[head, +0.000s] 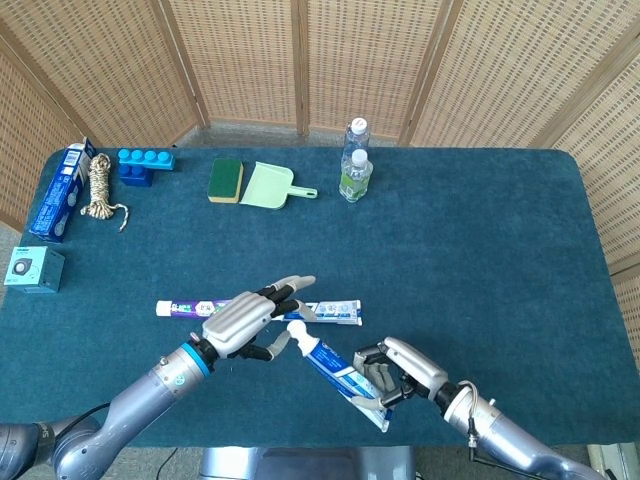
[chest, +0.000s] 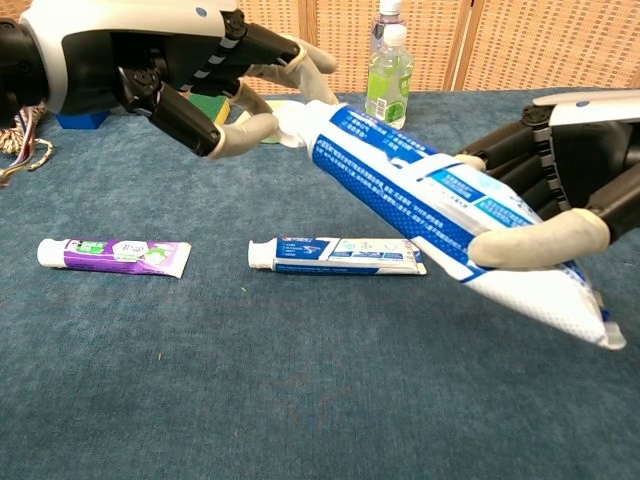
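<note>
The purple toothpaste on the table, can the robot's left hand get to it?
Probably yes. The purple toothpaste lies flat on the table, well below the left hand, with nothing between them. But that hand's fingertips are on the cap of the blue toothpaste tube held by the right hand.
</note>
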